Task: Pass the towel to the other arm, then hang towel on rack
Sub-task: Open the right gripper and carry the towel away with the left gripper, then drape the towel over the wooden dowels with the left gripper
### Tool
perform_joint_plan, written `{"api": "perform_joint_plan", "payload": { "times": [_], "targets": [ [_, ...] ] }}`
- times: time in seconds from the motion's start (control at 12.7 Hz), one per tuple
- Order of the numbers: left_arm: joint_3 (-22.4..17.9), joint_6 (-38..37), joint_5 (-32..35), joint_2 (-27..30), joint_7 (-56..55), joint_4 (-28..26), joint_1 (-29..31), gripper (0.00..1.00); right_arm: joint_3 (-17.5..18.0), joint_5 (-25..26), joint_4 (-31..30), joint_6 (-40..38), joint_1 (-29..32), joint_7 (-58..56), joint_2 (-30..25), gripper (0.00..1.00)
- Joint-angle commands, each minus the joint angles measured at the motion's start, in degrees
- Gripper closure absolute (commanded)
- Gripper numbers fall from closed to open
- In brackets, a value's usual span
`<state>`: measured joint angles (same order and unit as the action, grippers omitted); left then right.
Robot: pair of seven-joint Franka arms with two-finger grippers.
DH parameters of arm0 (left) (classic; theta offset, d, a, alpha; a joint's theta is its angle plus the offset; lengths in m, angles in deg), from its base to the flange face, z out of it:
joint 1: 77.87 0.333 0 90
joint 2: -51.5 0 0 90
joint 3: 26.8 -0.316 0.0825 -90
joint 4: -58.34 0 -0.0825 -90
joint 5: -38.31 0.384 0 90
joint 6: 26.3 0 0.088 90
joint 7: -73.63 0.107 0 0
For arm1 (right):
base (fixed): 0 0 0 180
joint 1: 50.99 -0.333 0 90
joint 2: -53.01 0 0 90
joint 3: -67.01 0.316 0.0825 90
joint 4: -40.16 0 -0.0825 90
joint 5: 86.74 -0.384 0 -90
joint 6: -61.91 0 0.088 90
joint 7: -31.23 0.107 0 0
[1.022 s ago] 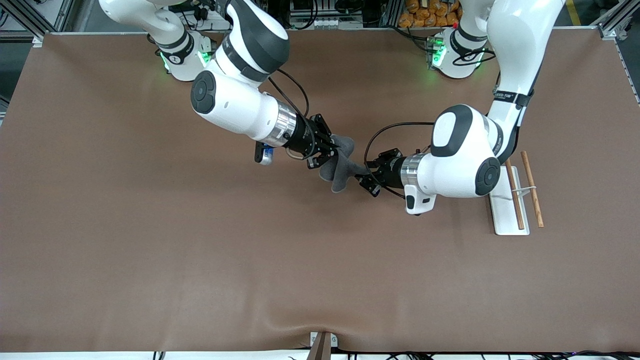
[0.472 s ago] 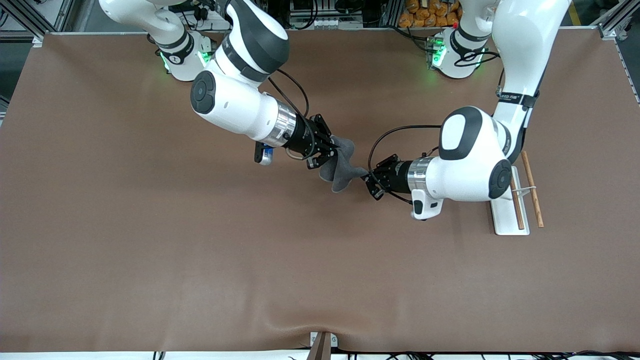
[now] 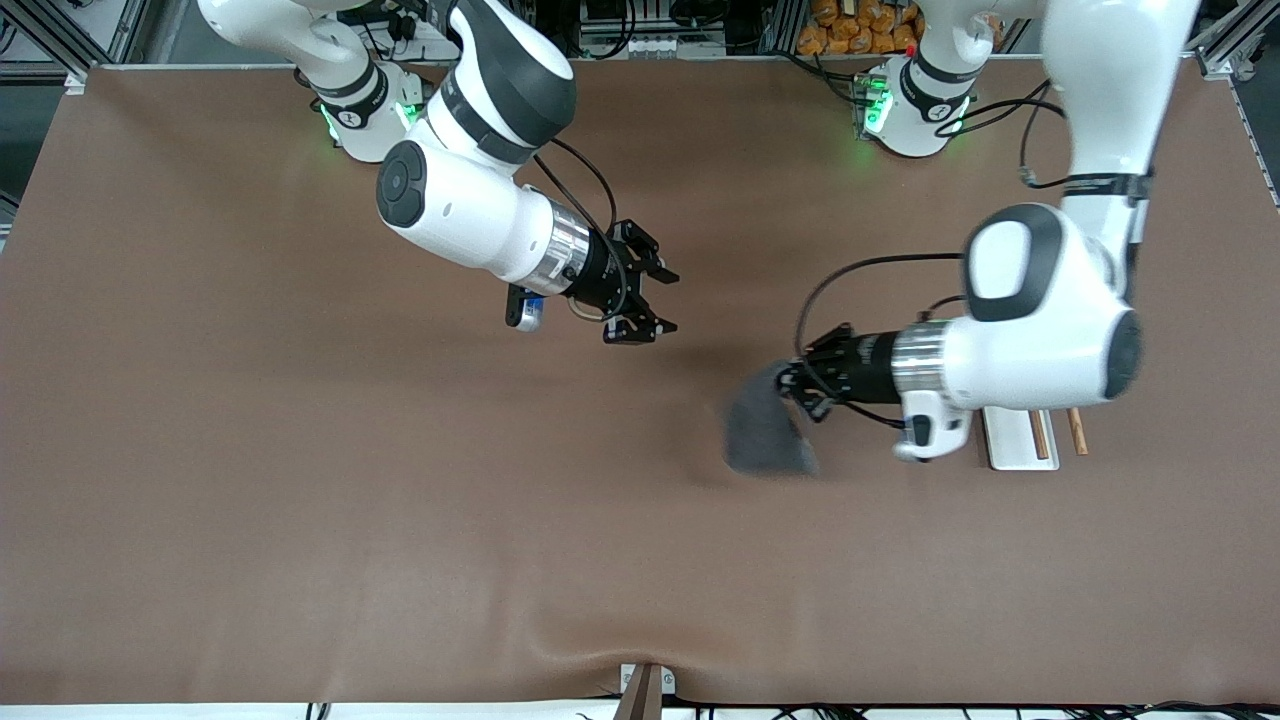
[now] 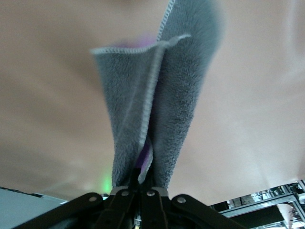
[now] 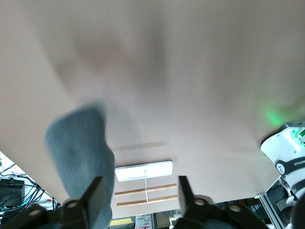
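Front view, right of center: the left gripper (image 3: pixel 800 385) is clamped on one end of the towel (image 3: pixel 762 432), which hangs from it as a dark grey fold above the brown table (image 3: pixel 300 500), its lower end reaching toward the bottom of the frame. Left wrist view confirms the grip: the fingers are pressed together on the towel (image 4: pixel 157 109), pale hem showing along the fold. Toward the upper middle of the front view, the right gripper (image 3: pixel 648 300) hangs over bare table with its fingers spread apart and nothing between them. Only part of the rack (image 3: pixel 1020 435) shows, its white base and two wooden rods peeking out below the left arm's wrist at right center.
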<state>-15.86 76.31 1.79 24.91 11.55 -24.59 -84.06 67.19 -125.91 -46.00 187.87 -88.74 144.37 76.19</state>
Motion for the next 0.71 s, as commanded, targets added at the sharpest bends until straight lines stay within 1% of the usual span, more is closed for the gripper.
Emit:
{"api": "perform_joint_plan", "payload": {
  "times": [0.0, 0.16, 0.31, 0.47, 0.63],
  "targets": [
    [0.31, -6.34, 3.10, 1.89, 5.46, -0.48, 4.24, 1.00, 0.00, 4.62, 1.96, -2.19, -0.49, -1.50, 0.64, 0.00],
    [0.31, -11.09, 11.86, 2.42, 14.66, -0.57, 6.00, 1.00, -0.09, 5.16, 3.71, -6.84, 0.03, -7.55, 0.64, 0.00],
    [0.31, -14.53, 19.43, 2.42, 23.37, -0.92, 8.46, 1.00, -0.17, 5.25, 3.81, -11.41, 1.17, -14.05, 0.21, 0.00],
    [0.31, -17.61, 20.52, 1.72, 31.89, -1.01, 12.32, 1.00, -0.44, 4.99, 5.20, -19.39, 2.14, -14.27, -0.41, 0.00],
    [0.31, -18.93, 22.88, 1.28, 40.08, -1.79, 15.75, 1.00, -0.35, 4.81, 9.15, -29.58, 5.56, -14.26, -0.41, 0.00]
  ]
}}
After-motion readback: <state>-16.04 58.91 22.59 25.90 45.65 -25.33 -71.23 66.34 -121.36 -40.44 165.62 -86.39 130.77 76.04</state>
